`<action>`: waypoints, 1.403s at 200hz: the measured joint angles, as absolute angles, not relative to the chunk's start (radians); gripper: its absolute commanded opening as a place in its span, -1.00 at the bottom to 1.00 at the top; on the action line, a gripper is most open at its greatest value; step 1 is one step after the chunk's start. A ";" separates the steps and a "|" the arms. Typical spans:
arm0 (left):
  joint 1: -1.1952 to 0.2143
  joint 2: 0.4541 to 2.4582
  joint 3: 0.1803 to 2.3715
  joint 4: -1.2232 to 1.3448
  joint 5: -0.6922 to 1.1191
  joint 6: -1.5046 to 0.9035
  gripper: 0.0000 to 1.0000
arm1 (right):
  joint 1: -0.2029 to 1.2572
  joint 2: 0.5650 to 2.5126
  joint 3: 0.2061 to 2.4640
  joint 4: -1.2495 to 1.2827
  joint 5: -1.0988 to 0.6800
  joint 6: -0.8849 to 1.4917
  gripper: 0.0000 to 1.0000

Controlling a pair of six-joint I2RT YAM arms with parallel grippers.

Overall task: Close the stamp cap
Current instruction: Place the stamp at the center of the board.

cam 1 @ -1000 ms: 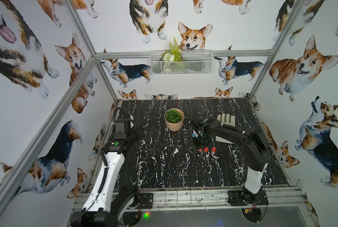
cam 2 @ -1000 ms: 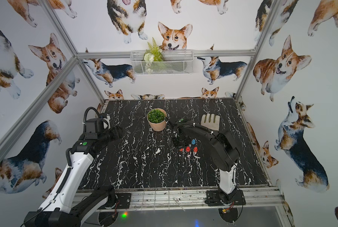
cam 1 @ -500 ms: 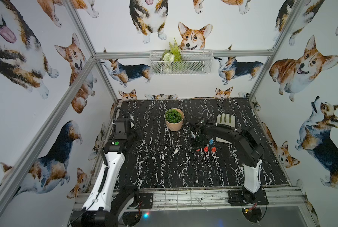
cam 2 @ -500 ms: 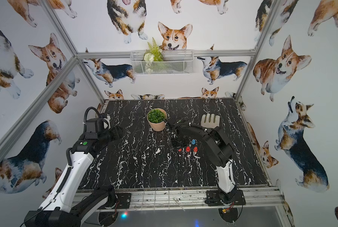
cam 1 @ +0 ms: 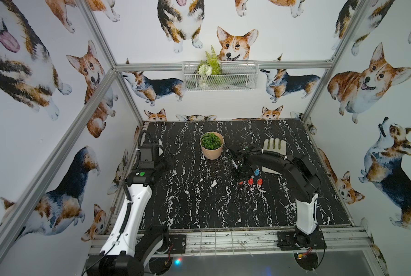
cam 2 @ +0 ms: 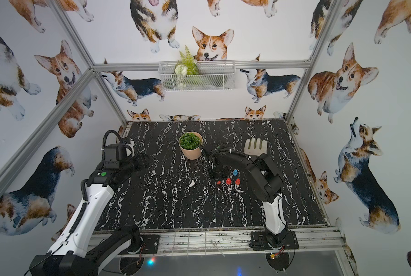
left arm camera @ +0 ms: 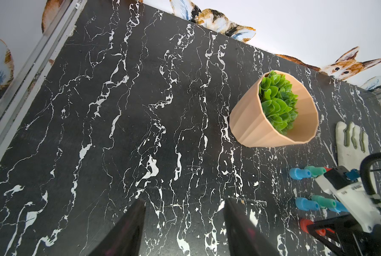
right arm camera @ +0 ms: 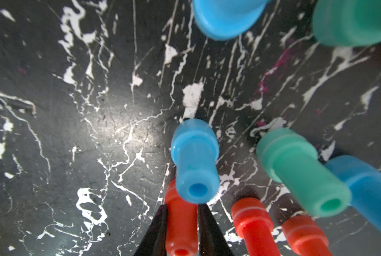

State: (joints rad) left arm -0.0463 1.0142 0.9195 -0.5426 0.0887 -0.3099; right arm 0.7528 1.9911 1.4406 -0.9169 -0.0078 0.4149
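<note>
Task thing: the red stamp (right arm camera: 180,228) stands upright on the surface (cam 1: 194,203). It is at the 9 o'clock end of a row of three red ones, roughly 3 o'clock from the surface's middle in both top views.
Cap: you can see a pale ring round the wider base, but not whether the cap is fully seated.
Right end effector (right arm camera: 182,207): it points down over the red stamp with one jaw on each side of the narrow stem, touching it or very nearly. You cannot tell whether the jaws are clamping it.
Left end effector (left arm camera: 184,199): jaws apart and empty, at the surface's 9 o'clock side, well apart from the stamps.
Key relation: the stamp sits directly under the right end effector with its long axis vertical, so any press should go straight down that axis.
Nearer arm: the right one, by far.
Neighbours: a blue stamp (right arm camera: 195,159) is just beside it, and the next red one is at 3 o'clock.
Risk: a tilted push could topple the stamp into them.
</note>
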 measured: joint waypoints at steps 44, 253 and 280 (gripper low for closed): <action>-0.046 1.015 0.920 -0.543 0.089 -0.310 0.21 | 0.753 1.995 1.452 -0.923 -0.009 0.415 -0.13; -0.046 1.015 0.919 -0.543 0.067 -0.310 0.99 | 0.655 1.686 1.431 -0.973 0.107 0.334 0.62; -0.046 1.018 0.929 -0.544 0.026 -0.328 0.99 | 0.543 1.585 1.372 -0.958 0.128 0.292 0.99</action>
